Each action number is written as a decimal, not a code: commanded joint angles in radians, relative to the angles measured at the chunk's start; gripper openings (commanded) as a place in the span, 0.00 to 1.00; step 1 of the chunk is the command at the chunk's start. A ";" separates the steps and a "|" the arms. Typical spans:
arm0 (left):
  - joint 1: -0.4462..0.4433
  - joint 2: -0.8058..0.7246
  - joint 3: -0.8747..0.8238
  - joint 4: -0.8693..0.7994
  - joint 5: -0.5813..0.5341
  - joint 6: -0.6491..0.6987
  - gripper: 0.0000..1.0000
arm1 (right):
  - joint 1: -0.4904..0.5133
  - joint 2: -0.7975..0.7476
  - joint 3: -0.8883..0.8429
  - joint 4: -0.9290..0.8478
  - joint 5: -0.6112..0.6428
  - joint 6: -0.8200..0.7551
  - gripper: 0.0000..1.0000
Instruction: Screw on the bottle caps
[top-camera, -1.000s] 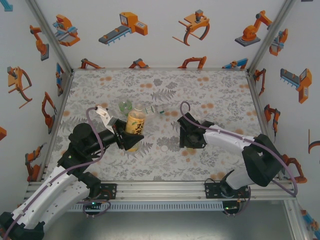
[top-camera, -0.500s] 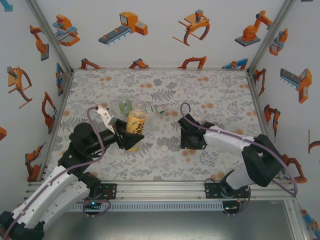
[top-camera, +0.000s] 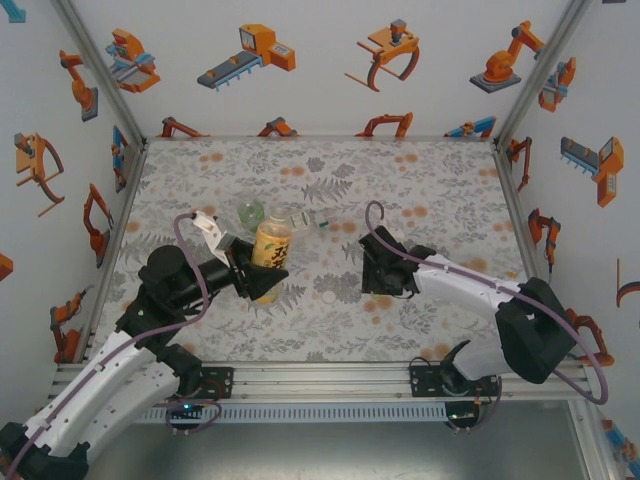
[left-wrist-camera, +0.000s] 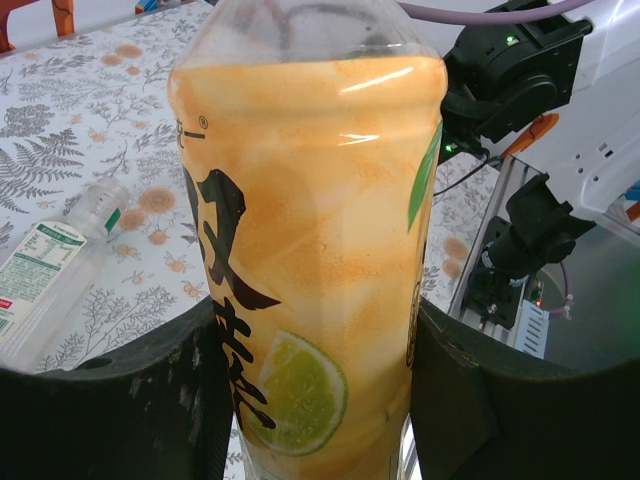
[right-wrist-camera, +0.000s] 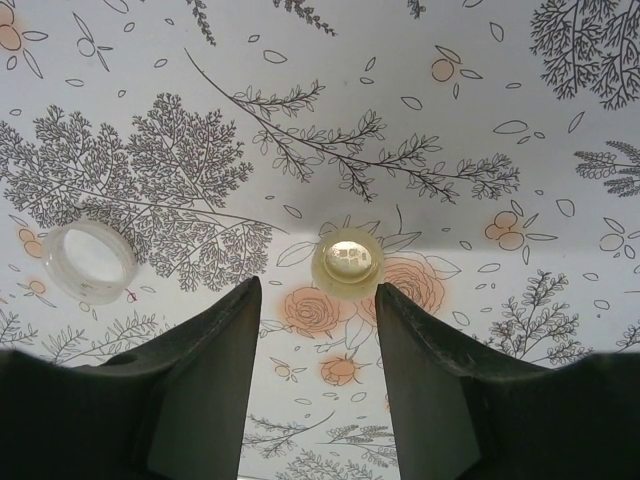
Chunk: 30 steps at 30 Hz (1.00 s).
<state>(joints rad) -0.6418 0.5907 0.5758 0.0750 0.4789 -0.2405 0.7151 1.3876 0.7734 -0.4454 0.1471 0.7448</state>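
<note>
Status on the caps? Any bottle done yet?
Done: none looks capped yet. In hand: the left claw grips the amber bottle upright; the right claw stands open just short of a yellowish cap on the table. Left: grab and screw that cap, then deal with the clear cap beside it, the lying clear bottle and the green-tinted bottle.

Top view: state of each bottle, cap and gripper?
amber bottle: upright, clamped, looks uncapped
clear bottle: lying on its side
green bottle: lying on its side, neck hidden
yellowish cap: loose on table
clear cap: loose on table
left gripper: shut on amber bottle
right gripper: open, tips flanking yellowish cap
</note>
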 joint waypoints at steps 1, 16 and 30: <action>-0.005 -0.005 0.019 0.038 -0.001 -0.022 0.02 | 0.005 0.016 -0.001 -0.001 0.003 0.009 0.48; -0.005 -0.023 0.016 0.025 -0.010 -0.022 0.03 | 0.005 0.044 -0.003 0.008 0.001 0.005 0.48; -0.005 -0.010 0.023 0.027 -0.010 -0.019 0.03 | 0.005 0.006 -0.027 0.037 0.019 -0.006 0.46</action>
<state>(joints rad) -0.6418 0.5808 0.5758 0.0746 0.4679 -0.2478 0.7151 1.4097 0.7544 -0.4278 0.1509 0.7441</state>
